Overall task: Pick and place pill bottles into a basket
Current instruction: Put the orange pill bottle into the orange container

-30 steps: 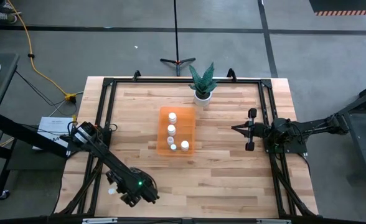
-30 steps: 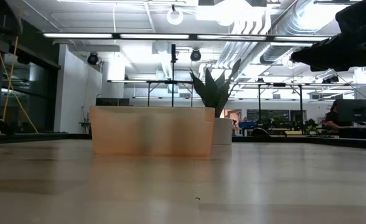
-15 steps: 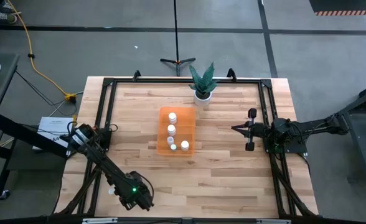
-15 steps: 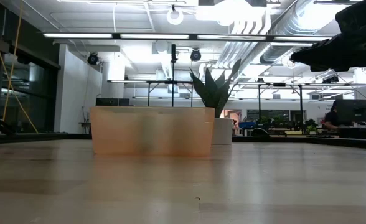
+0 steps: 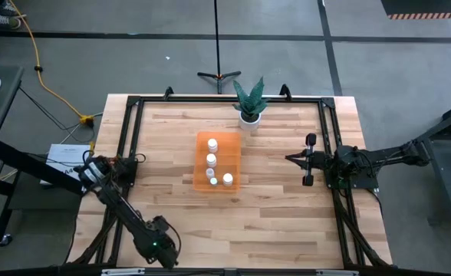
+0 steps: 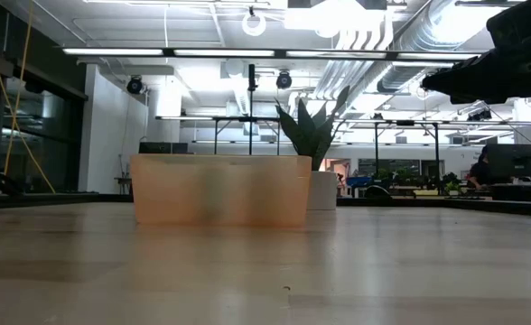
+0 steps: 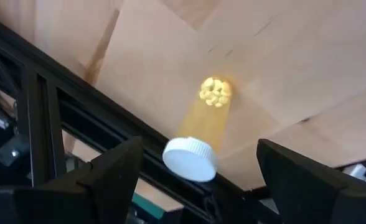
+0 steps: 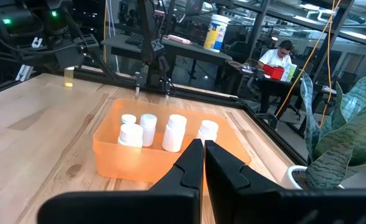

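Note:
A yellowish pill bottle (image 7: 201, 124) with a white cap stands upright on its base near the table's near-left corner, beside the black frame rail. It also shows in the right wrist view (image 8: 68, 76). My left gripper (image 5: 158, 249) hangs over it, open, with one finger on either side (image 7: 198, 149), touching nothing. The orange basket (image 5: 218, 161) sits mid-table and holds several white bottles (image 8: 173, 132). My right gripper (image 5: 288, 159) is shut and empty to the right of the basket, pointing at it.
A white pot with a green plant (image 5: 249, 115) stands just beyond the basket's far right corner. A black frame (image 5: 130, 138) runs around the table top. Bare wood lies between the basket and the near edge (image 5: 241, 222). A person (image 8: 281, 53) sits in the room behind.
My left gripper has moved toward the table's left and near edges, from beside the lone yellowish bottle to over it. The basket, its bottles and my right arm have kept still.

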Robot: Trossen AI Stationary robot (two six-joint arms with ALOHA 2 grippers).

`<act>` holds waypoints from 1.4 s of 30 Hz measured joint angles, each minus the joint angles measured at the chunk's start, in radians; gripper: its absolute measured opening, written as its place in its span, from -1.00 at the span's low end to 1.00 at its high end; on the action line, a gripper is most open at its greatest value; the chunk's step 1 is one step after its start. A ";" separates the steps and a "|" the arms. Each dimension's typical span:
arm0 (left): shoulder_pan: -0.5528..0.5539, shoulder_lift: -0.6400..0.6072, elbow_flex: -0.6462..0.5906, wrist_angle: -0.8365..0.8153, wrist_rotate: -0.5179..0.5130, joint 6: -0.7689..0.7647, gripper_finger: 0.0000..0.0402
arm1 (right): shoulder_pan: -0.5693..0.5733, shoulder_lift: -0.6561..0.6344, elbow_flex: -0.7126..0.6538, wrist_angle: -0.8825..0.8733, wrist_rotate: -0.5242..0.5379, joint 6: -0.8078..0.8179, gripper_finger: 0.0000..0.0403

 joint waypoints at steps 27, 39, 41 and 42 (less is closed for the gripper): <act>-0.087 0.001 0.000 0.012 -0.138 -0.025 0.73 | 0.000 0.000 0.000 0.000 0.000 0.000 -0.97; -0.088 0.001 0.000 0.024 -0.145 -0.028 0.70 | 0.000 0.000 0.000 0.000 0.000 0.000 -0.97; -0.088 0.001 0.000 0.023 -0.146 -0.028 0.64 | 0.000 0.000 0.000 0.000 0.000 0.000 -0.97; -0.088 0.001 0.000 0.021 -0.146 -0.028 0.60 | 0.000 0.000 0.000 0.000 0.000 0.000 -0.97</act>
